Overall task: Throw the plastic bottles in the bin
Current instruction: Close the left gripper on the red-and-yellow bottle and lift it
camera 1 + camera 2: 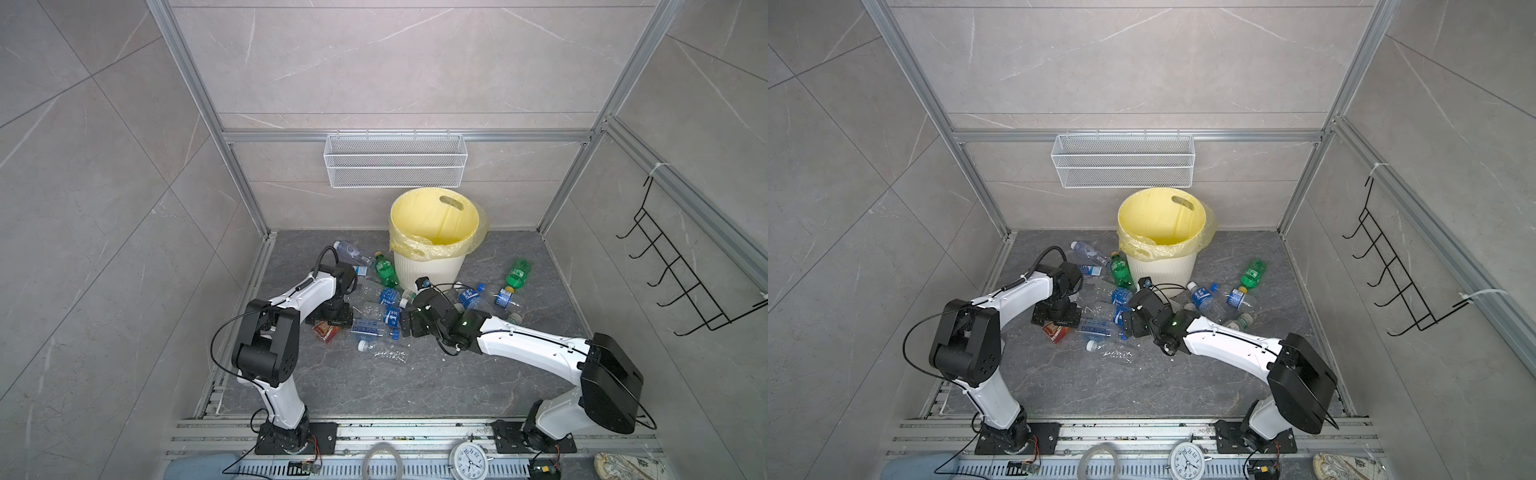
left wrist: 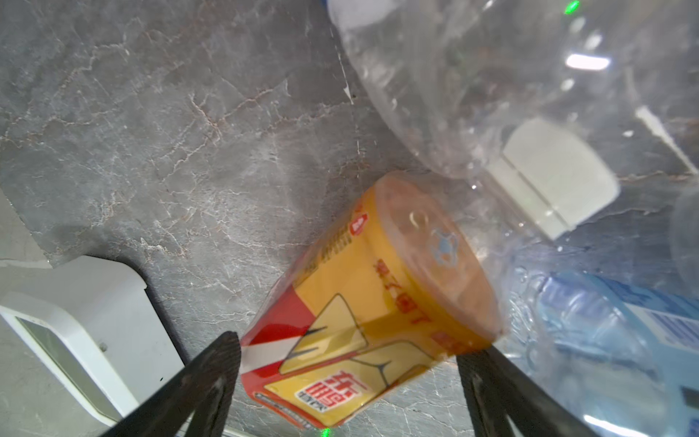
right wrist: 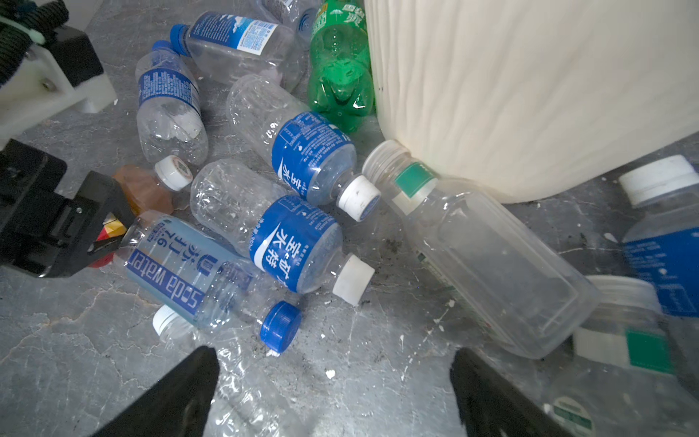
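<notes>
Left of the bin, the left claw stands spread astride the lying amber-orange bottle, not yet clenched: a pick-up seems in hand. Next: close, lift, carry over the rim. Other plastic bottles litter the counter before the bin; the right claw hangs released above them.

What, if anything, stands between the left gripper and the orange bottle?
Nothing visible. The left gripper straddles the orange bottle, its jaws open on either side. A clear bottle lies at the orange bottle's base end, beyond the jaws, not between them.
</notes>
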`<state>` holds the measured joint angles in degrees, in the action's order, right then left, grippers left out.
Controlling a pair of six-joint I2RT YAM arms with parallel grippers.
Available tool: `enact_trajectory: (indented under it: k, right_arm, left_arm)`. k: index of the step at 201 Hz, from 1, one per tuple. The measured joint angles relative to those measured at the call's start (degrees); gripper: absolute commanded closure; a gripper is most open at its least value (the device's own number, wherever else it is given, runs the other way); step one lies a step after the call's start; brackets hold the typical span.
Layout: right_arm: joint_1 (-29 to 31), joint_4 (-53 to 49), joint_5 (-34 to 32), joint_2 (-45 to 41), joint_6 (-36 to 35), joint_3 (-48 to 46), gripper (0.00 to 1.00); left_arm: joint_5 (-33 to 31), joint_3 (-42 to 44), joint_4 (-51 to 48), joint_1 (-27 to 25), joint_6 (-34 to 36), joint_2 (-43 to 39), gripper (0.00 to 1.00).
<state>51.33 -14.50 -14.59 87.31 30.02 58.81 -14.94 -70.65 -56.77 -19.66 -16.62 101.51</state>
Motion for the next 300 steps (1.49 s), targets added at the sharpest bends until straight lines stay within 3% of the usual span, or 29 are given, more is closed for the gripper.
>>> enact_trajectory:
  k: [73, 159, 194, 273, 300]
  right_arm:
    - [-0.46, 0.74, 2.01, 0.02, 0.02, 0.00, 0.00]
    - [-0.46, 0.72, 2.75, 0.02, 0.46, 0.02, 0.00]
    - [-0.46, 0.72, 3.13, 0.02, 0.48, 0.02, 0.00]
    - [-0.46, 1.05, 4.00, 0.39, 1.60, 0.35, 0.00]
    - [-0.46, 1.07, 4.22, 0.52, 1.86, 0.37, 0.00]
  left_arm:
    - [0.79, 0.11, 0.17, 0.00, 0.42, 0.09, 0.16]
    - [5.11, 1.46, 1.38, 0.04, 0.44, 0.11, 0.15]
    - [6.10, 1.49, 1.57, 0.04, 0.57, 0.11, 0.22]
    - [6.32, 1.90, 1.55, 0.02, 0.63, 0.11, 0.22]
    - [6.29, 1.90, 1.51, 0.02, 0.63, 0.11, 0.30]
